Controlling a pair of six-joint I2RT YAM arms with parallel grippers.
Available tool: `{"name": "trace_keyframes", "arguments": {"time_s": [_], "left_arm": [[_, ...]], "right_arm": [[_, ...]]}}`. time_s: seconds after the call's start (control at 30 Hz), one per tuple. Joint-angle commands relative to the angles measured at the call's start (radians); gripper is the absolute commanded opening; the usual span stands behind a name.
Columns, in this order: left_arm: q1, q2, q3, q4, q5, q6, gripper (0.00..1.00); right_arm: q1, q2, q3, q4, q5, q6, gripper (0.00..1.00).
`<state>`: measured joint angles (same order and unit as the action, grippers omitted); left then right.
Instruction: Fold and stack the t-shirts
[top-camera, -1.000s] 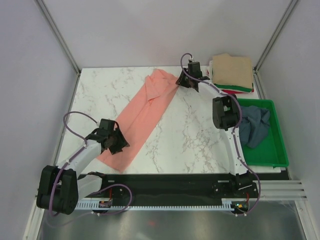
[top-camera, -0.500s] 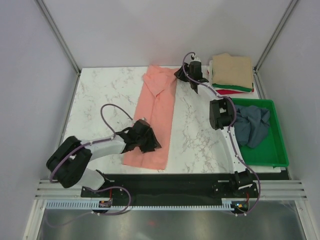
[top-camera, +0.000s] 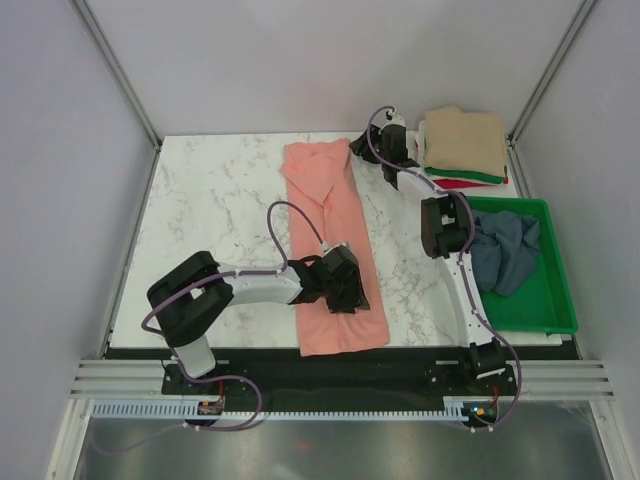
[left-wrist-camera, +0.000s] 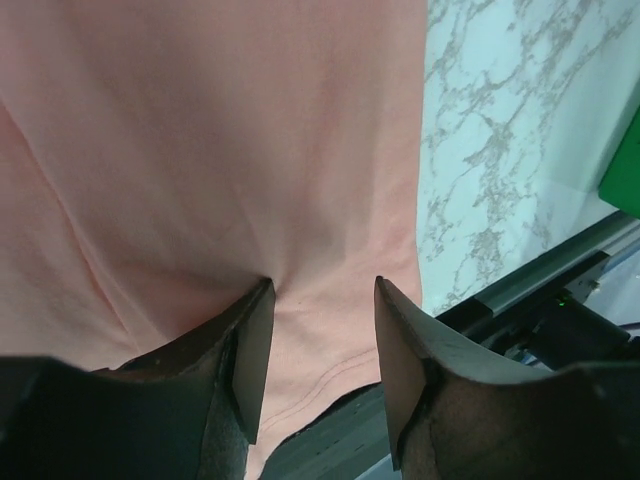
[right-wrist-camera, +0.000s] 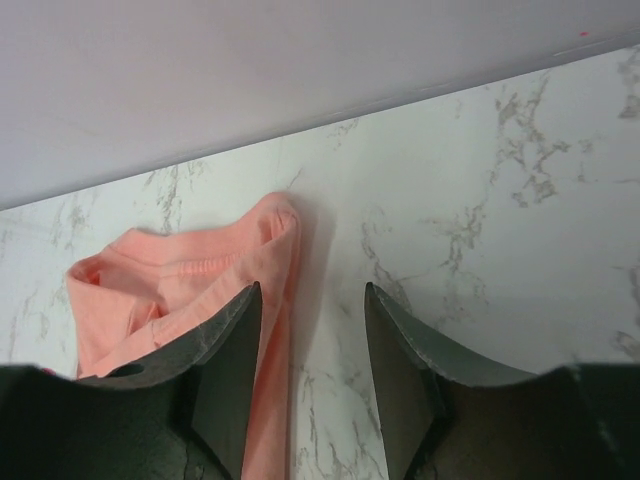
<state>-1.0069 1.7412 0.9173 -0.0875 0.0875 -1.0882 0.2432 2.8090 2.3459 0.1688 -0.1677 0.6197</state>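
Now the left claw gapes low over the salmon-pink t-shirt; the outstretched right claw gapes too.

Salmon-pink t-shirt: soft matt cloth, lightly creased.
Table: smooth white marble-look top.
Tray: glossy green plastic.
Front rail: silvery ribbed metal.

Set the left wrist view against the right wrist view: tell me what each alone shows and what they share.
Left wrist only: the hem end of the salmon-pink t-shirt lying flat, the metal rail at the table's near edge, and a corner of the green tray. Right wrist only: the back wall and the shirt's rumpled far end. Both: the same shirt on the marble table, and the view's own fingers, left gripper and right gripper, each with jaws apart.
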Motion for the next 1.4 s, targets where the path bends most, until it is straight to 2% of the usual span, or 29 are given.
{"name": "trace_keyframes", "arguments": {"time_s": [0.0,0.1,0.13,0.2,0.23,0.27,0.33,0.5,0.67,0.7,0.73,0.8,0.83,0.93,1.03,1.13,1.2,1.37], "left_arm": [[-0.033,-0.08,0.002,-0.208,-0.097,0.002,0.53],[-0.091,-0.193,0.058,-0.326,-0.216,0.026,0.53],[-0.11,-0.218,0.084,-0.439,-0.256,0.034,0.54],[-0.151,-0.29,0.158,-0.55,-0.351,0.04,0.56],[-0.16,-0.313,0.172,-0.619,-0.371,0.04,0.57],[-0.167,-0.343,0.176,-0.641,-0.382,0.034,0.57],[-0.174,-0.434,0.152,-0.675,-0.403,0.018,0.57],[-0.176,-0.626,-0.066,-0.686,-0.43,-0.078,0.54],[-0.177,-0.739,-0.285,-0.686,-0.43,-0.194,0.53],[-0.179,-0.746,-0.311,-0.672,-0.434,-0.211,0.53],[-0.177,-0.755,-0.336,-0.655,-0.434,-0.223,0.54],[-0.179,-0.769,-0.399,-0.583,-0.43,-0.23,0.53],[-0.179,-0.772,-0.414,-0.568,-0.43,-0.234,0.54],[-0.177,-0.766,-0.472,-0.52,-0.436,-0.248,0.57],[-0.177,-0.758,-0.505,-0.445,-0.42,-0.257,0.58],[-0.177,-0.758,-0.551,-0.37,-0.39,-0.262,0.58],[-0.179,-0.758,-0.577,-0.318,-0.37,-0.269,0.58],[-0.179,-0.773,-0.581,-0.314,-0.348,-0.28,0.54]], "right_arm": [[-0.024,-0.088,-0.056,-0.057,0.074,-0.041,0.55],[-0.035,-0.152,-0.131,-0.075,0.132,-0.017,0.74],[-0.038,-0.181,-0.155,-0.086,0.135,-0.015,0.82],[-0.047,-0.215,-0.183,-0.095,0.119,-0.014,0.88],[-0.048,-0.253,-0.209,-0.095,0.111,-0.014,0.96],[-0.05,-0.275,-0.22,-0.097,0.1,-0.017,0.98],[-0.048,-0.357,-0.278,-0.098,0.086,-0.012,0.98],[-0.025,-0.593,-0.508,-0.109,0.051,0.051,0.98],[0.094,-1.014,-0.988,-0.193,0.138,-0.032,0.98],[0.12,-1.08,-1.066,-0.23,0.161,-0.043,0.98],[0.149,-1.209,-1.226,-0.238,0.209,-0.051,0.98],[0.234,-1.334,-1.382,-0.239,0.286,-0.046,0.97],[0.254,-1.435,-1.519,-0.238,0.29,-0.037,0.97],[0.303,-1.593,-1.739,-0.261,0.234,0.018,0.96],[0.329,-1.747,-1.893,-0.305,0.185,0.061,0.94],[0.373,-1.889,-1.976,-0.374,0.175,0.11,0.93],[0.409,-1.968,-2.007,-0.425,0.169,0.132,0.91],[0.521,-2.086,-2.068,-0.518,0.169,0.215,0.88]]}}
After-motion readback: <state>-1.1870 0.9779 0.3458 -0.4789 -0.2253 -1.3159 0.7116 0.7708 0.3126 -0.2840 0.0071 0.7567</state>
